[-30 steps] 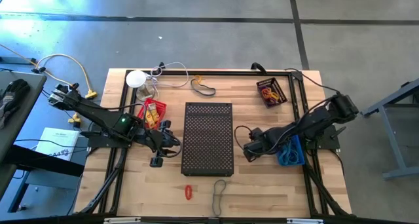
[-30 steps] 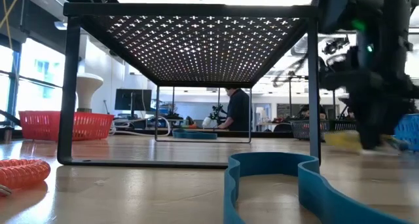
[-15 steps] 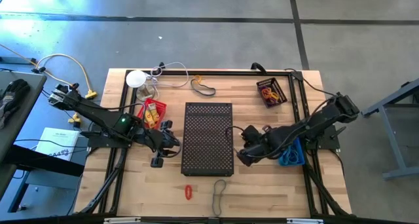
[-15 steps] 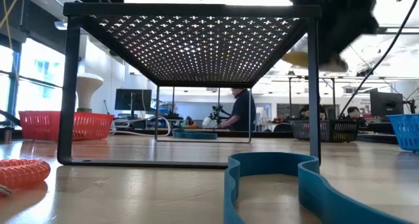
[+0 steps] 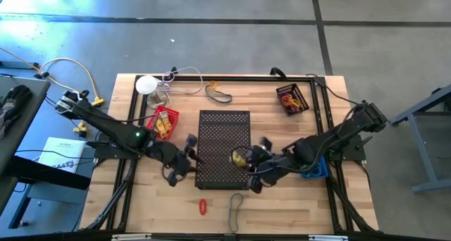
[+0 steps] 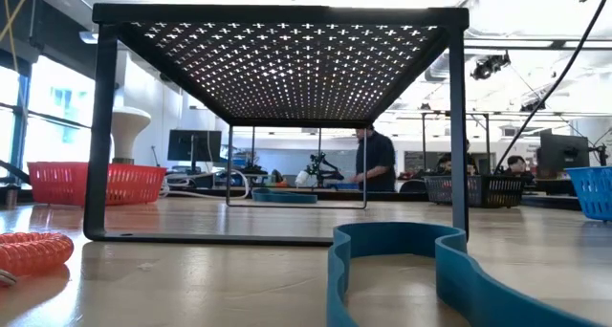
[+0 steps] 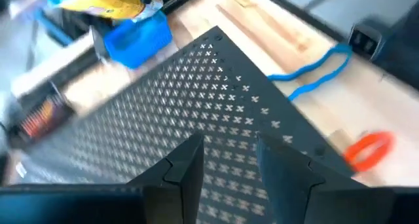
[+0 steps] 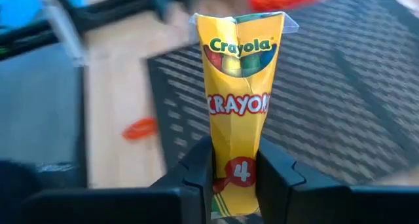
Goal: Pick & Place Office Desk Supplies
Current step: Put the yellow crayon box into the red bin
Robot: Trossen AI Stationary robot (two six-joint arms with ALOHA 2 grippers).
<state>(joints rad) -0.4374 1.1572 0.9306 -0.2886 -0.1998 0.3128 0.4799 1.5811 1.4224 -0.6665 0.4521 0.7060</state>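
Over the black rack [image 5: 224,148], right hand [image 5: 248,165] now arrives gripping crayon pack [image 8: 238,106].

Bright, even daylight; glare on the floor [image 5: 42,26] beyond the table's [image 5: 282,199] far-left corner. Both wrist views motion-blurred. Low view backlit by windows [image 6: 38,107], nearest foreground soft.

Wooden table [image 5: 282,199], black mesh riser [image 5: 218,132], red basket [image 5: 163,121], blue band [image 5: 236,206]
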